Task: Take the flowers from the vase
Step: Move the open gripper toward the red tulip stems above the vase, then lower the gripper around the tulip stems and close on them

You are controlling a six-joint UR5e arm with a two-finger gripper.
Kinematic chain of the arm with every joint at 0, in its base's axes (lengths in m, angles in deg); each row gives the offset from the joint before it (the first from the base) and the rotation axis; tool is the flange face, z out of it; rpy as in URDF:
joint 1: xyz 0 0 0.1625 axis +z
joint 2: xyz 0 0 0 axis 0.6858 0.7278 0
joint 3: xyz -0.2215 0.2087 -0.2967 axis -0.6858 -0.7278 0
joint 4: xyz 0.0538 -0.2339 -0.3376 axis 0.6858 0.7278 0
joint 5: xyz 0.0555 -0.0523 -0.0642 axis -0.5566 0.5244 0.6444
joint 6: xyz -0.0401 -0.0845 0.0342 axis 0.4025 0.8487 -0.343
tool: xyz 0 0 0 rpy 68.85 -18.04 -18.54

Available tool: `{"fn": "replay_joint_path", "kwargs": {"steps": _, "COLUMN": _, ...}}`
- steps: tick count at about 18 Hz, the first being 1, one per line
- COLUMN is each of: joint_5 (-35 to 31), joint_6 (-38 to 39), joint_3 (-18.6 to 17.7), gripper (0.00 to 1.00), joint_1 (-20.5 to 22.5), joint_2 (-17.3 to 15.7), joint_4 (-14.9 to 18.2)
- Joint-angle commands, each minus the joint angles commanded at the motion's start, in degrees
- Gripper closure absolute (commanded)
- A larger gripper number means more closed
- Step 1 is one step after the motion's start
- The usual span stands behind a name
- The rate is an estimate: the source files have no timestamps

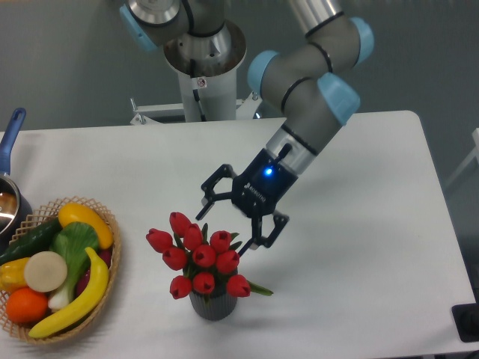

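Just below-left of the wide-spread pincer (227, 227) stand the flowers (198, 254) in the vase (213, 307)

Wicker basket (112, 238) of fruit, vegetables at left; blue-handled pot (9, 196) behind.

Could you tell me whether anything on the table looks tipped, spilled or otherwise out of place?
Nothing stands out. The dark grey ribbed vase stands upright with the red tulip flowers in it, and the wicker basket holds its produce. The open gripper hovers beside the blooms.
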Motion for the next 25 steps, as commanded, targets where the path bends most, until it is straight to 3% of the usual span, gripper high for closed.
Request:
{"fn": "replay_joint_path", "kwargs": {"steps": 4, "joint_5": 0.09, "joint_6": 0.09, "joint_3": 2.38, "gripper": 0.0, "joint_1": -0.44, "joint_2": 1.94, "joint_4": 0.0}}
{"fn": "replay_joint_path", "kwargs": {"steps": 12, "joint_5": 0.0, "joint_6": 0.35, "joint_3": 3.26, "gripper": 0.01, "joint_1": -1.23, "joint_2": 3.0, "joint_4": 0.0}}
{"fn": "replay_joint_path", "kwargs": {"steps": 14, "joint_5": -0.09, "joint_6": 0.26, "joint_3": 3.17, "gripper": 0.15, "joint_1": -1.23, "joint_2": 3.0, "joint_4": 0.0}}
{"fn": "replay_joint_path", "kwargs": {"steps": 21, "joint_5": -0.17, "joint_6": 0.26, "joint_3": 3.52, "gripper": 0.83, "joint_1": -0.97, "joint_2": 2.65, "joint_4": 0.0}}
{"fn": "replay_joint_path", "kwargs": {"steps": 25, "joint_5": -0.18, "joint_6": 0.7, "joint_3": 3.44, "gripper": 0.98, "joint_1": -0.62, "joint_2": 1.68, "joint_4": 0.17}}
